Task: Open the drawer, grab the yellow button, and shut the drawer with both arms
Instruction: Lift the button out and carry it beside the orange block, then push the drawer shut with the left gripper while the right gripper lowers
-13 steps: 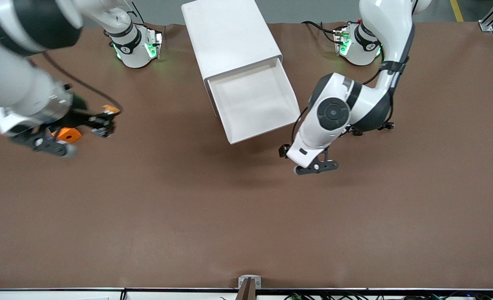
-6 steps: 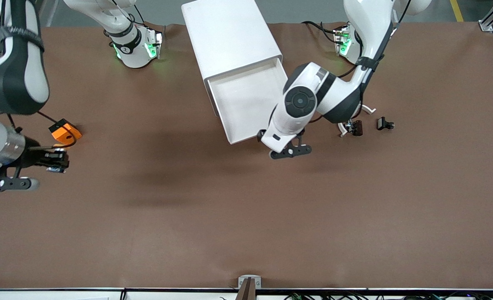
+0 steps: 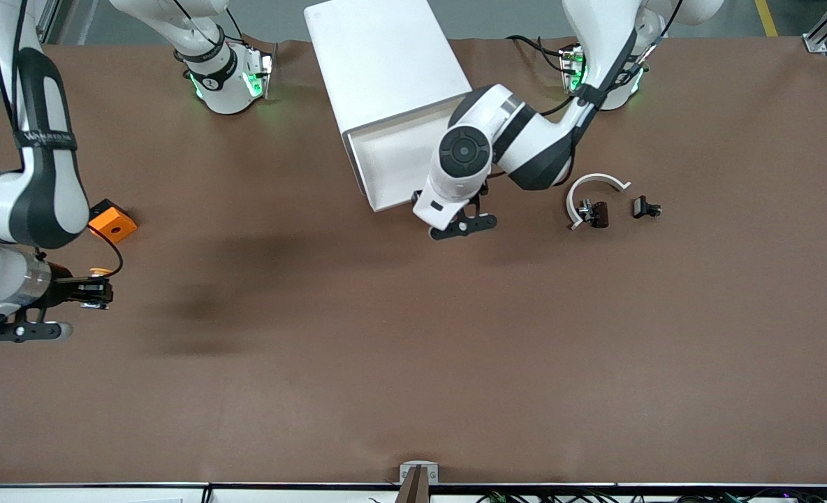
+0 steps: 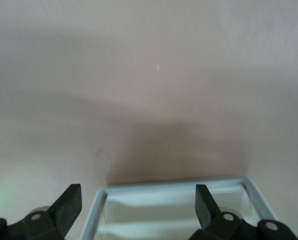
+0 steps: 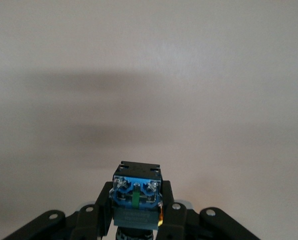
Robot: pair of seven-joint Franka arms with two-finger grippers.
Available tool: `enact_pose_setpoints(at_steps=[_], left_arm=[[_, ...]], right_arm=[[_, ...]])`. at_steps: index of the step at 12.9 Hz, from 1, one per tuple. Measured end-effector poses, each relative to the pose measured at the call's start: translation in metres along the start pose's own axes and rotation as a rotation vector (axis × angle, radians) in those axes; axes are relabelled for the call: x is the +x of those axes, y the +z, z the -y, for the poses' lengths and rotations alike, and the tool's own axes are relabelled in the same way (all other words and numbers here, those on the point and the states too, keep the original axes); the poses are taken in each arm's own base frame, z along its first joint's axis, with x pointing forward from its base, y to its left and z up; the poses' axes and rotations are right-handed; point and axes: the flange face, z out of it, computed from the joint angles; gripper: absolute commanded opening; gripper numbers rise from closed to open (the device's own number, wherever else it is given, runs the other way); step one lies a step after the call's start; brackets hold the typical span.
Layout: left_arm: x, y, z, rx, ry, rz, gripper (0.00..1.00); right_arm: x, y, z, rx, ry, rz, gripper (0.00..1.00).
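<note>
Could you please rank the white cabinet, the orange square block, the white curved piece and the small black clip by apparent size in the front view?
1. white cabinet
2. white curved piece
3. orange square block
4. small black clip

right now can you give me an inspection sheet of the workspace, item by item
surface: brown table mat, bare over the half nearer the front camera.
job's things: drawer part open at the top of the white cabinet; button held in the right tool.
clutter: orange block toward the right arm's end; white curved piece with a dark part, and a small black clip, toward the left arm's end.
grippers: left tool open at the drawer's front edge; right tool shut on the button, over the mat near the orange block.
cables: black cable by the left arm's base.
surroundings: grey floor past the table.
</note>
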Motion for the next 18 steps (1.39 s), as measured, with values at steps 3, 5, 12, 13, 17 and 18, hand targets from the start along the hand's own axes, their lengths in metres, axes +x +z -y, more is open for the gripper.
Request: enact_pose_setpoints(at_steps=[3,5,12,13,17,18], left_arm=[[-0.027,0.011,-0.011,0.012,-0.006,0.071,1.0],[-0.043,0.017,-0.019,0.02,-0.003,0.088,1.0],[-0.098,0.046,-0.048,0.068,0.009,0.096,1.0],[-0.101,0.048,-0.05,0.071,0.007,0.096,1.0],[-0.088,0.047,-0.047,0.07,-0.014,0.075,1.0],[-0.071,0.041,-0.042,0.068,-0.026,0.03,1.0]], right_arm=[[-0.005,0.059,0.004,0.002,-0.008,0.057,0.3],[-0.014,0.089,-0.003,0.006,0.003,0.057,0.31],[-0.046,0.157,-0.024,0.008,0.046,-0.028,0.31],[-0.048,0.16,-0.024,0.009,0.046,-0.026,0.33],[-0.05,0.164,-0.023,0.011,0.044,-0.017,0.35],[-0.051,0.165,-0.022,0.011,0.043,-0.017,0.36]])
